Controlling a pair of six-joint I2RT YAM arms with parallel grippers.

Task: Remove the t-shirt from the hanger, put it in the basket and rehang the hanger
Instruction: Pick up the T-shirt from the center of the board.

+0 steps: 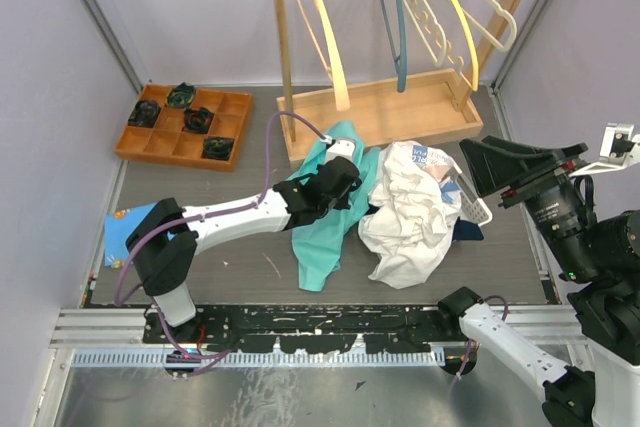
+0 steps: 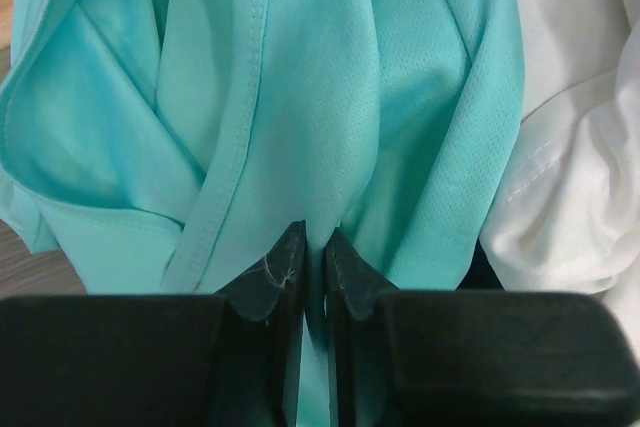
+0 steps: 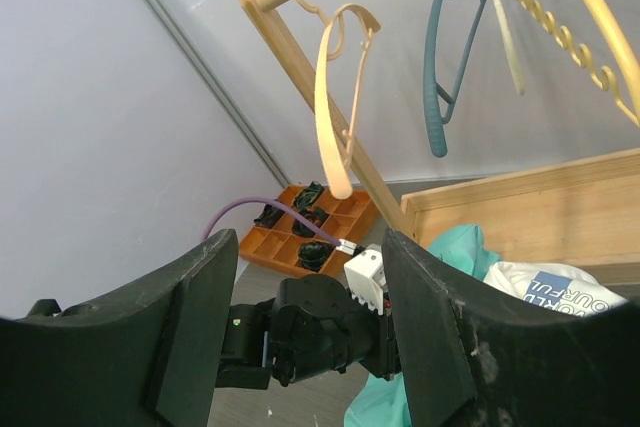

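The teal t-shirt (image 1: pixel 318 242) lies crumpled mid-frame on the table (image 1: pixel 250 272), seemingly off the rack's hangers (image 1: pixel 400 47), with the left gripper (image 2: pixel 315 247) pinching a fold, probably to pull it clear, while the right gripper (image 3: pixel 310 247) hangs spread and empty.

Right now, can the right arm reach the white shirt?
Probably yes. The white shirt lies uncovered on the table on the right arm's side, and its fingers are open and empty.

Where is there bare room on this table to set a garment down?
Free: the patch between the orange tray and left arm, and the strip between the white t-shirt and near rail. Crowded: the middle, teal t-shirt against white, before the rack base.
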